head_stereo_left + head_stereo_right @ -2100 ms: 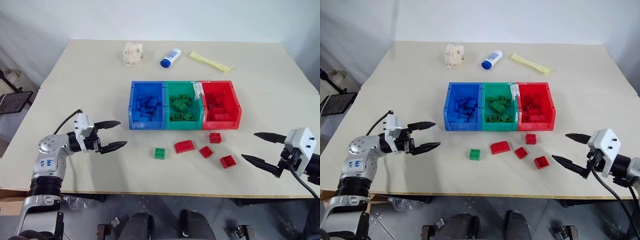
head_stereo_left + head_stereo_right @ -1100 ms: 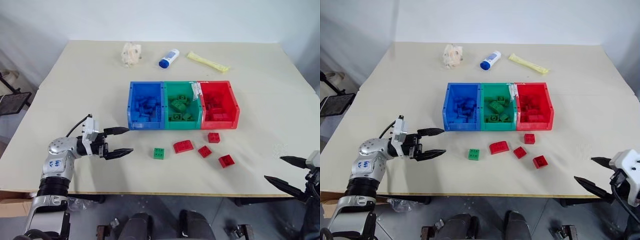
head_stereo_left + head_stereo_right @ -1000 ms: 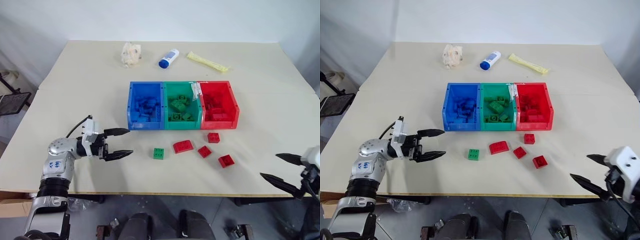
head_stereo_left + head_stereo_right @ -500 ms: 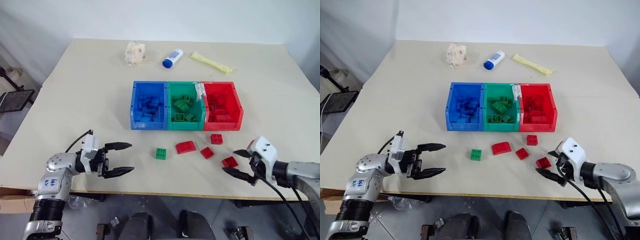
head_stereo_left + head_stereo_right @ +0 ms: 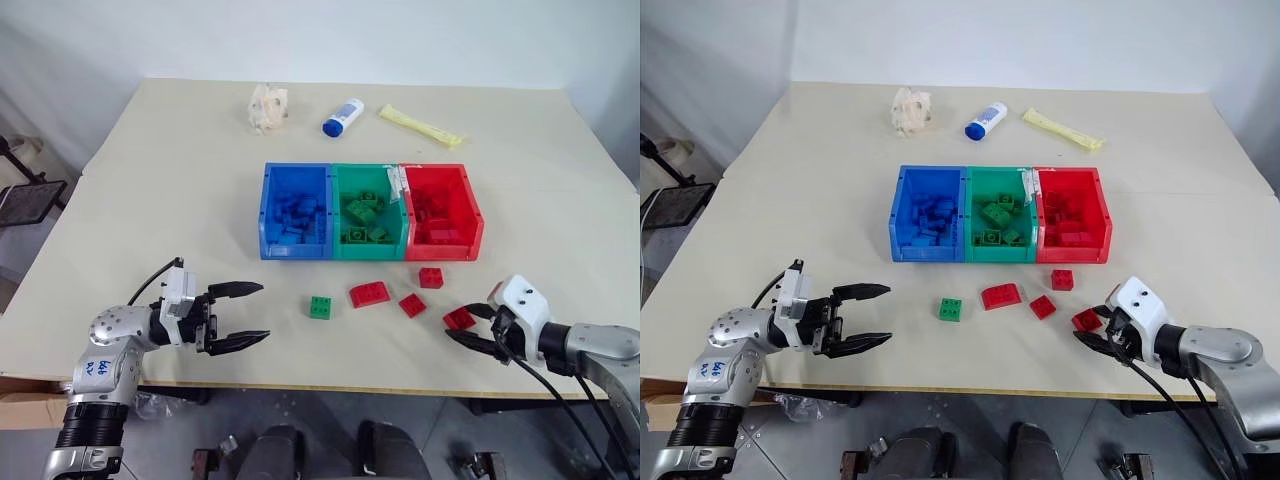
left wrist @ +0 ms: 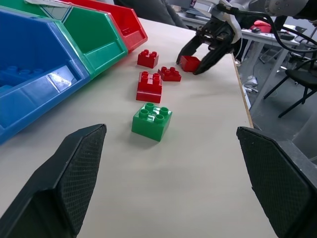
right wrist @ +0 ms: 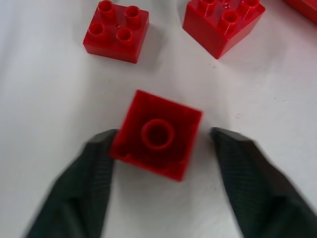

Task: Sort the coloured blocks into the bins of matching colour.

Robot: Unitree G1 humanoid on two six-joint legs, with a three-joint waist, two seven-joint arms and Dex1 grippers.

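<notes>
Three bins stand in a row mid-table: blue [image 5: 293, 251], green [image 5: 366, 251] and red [image 5: 446, 251], each with blocks of its own colour inside. In front of them lie a green block [image 5: 320, 307] and three red blocks [image 5: 369, 293] [image 5: 412, 305] [image 5: 431, 277]. My right gripper [image 5: 458, 323] is closing on another red block [image 7: 157, 134], which is tipped so its hollow underside faces the wrist camera. My left gripper [image 5: 263, 311] hovers open and level to the left of the green block [image 6: 152, 120], nothing between its fingers.
At the table's far side lie a crumpled wad [image 5: 267, 105], a blue-capped white bottle [image 5: 342, 116] and a yellow packet [image 5: 420, 124]. The table's front edge runs just below both grippers. A dark stand [image 5: 25, 200] sits off the left edge.
My right gripper came in from the right edge to the nearest red block and began closing its open fingers on it. The left gripper stayed open and moved toward the table's front edge.
</notes>
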